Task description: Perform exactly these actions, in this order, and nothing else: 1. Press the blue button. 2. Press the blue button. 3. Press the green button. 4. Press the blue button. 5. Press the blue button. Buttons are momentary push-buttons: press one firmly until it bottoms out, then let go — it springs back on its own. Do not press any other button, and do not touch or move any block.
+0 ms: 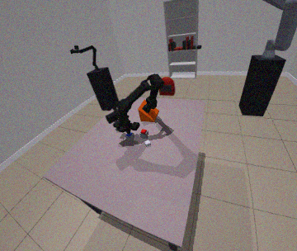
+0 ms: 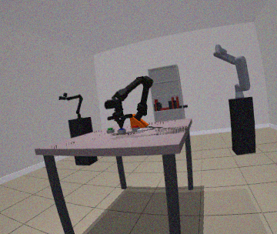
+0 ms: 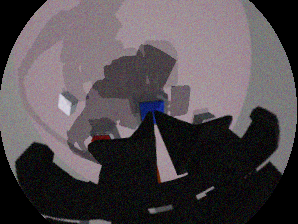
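Note:
My gripper (image 1: 129, 132) (image 2: 121, 127) (image 3: 152, 114) is shut and empty, pointing down. Its tips are at the top of the blue button (image 1: 129, 134) (image 2: 121, 131) (image 3: 151, 107), touching or almost touching it; how far the button is pressed cannot be told. The green button (image 2: 110, 129) stands to the left of the blue one in the exterior view. In the wrist view its grey housing shows at the right, with the cap hidden behind a finger; in the top view the arm hides it.
A red button (image 1: 143, 131) (image 2: 135, 127) (image 3: 101, 137) stands on the other side of the blue one. A small white block (image 1: 148, 144) (image 3: 67, 103) lies near the red button. An orange wedge-shaped object (image 1: 148, 115) (image 2: 137, 122) is by the arm's base on the pink table (image 1: 147, 206) (image 2: 98, 143).

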You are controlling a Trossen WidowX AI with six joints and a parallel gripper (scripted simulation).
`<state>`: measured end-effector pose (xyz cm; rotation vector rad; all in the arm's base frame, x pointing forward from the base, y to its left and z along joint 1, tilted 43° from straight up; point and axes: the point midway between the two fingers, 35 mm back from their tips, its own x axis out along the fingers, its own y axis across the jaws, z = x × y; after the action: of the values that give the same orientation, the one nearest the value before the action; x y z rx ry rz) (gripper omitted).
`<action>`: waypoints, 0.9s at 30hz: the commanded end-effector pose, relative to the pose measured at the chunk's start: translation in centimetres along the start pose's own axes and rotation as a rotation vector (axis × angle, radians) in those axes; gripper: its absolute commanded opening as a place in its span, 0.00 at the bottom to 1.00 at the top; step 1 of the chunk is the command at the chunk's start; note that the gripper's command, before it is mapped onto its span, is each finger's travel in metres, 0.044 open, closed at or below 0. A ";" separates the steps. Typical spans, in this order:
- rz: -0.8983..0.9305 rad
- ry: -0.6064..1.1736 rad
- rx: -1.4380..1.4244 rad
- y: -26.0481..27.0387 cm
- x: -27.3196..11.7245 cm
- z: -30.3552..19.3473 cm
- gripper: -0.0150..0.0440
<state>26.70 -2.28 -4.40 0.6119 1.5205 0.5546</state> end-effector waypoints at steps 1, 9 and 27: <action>0.002 0.001 0.006 0.0 0.1 0.0 0.29; 0.000 0.000 0.002 0.0 -1.0 0.0 0.29; 0.001 0.001 0.006 -0.1 -1.6 0.0 0.29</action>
<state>26.76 -3.79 -2.84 0.6095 1.5226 0.5526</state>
